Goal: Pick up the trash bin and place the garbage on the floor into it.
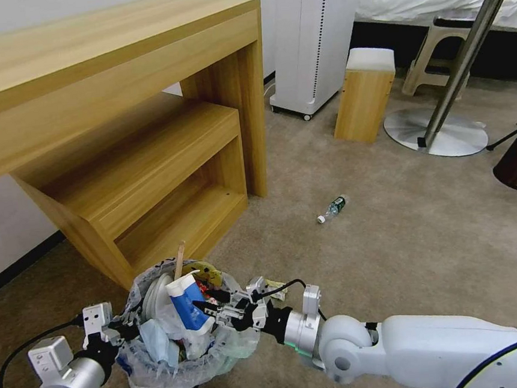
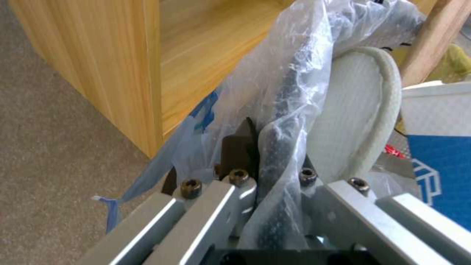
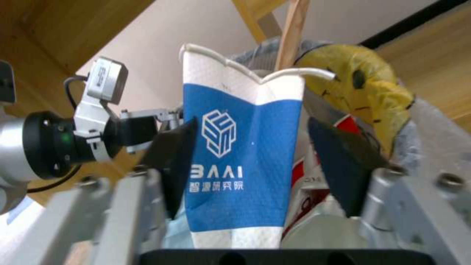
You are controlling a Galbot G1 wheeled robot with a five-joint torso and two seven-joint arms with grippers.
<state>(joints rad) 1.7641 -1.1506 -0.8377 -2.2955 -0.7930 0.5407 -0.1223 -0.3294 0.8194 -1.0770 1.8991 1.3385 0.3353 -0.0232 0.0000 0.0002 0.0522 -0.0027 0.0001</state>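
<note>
Left end effector [image 1: 111, 335]: clamping the trash bin [image 1: 176, 352] rim; thin, crinkly liner.
Right end effector [image 1: 220, 311]: spread open around the light, crushable paper cup.

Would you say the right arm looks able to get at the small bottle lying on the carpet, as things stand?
Probably not from here. The right gripper sits open around the blue-white paper cup in the trash bin, while the bottle lies well off on open carpet. Nothing blocks the way; the distance looks too great.
</note>
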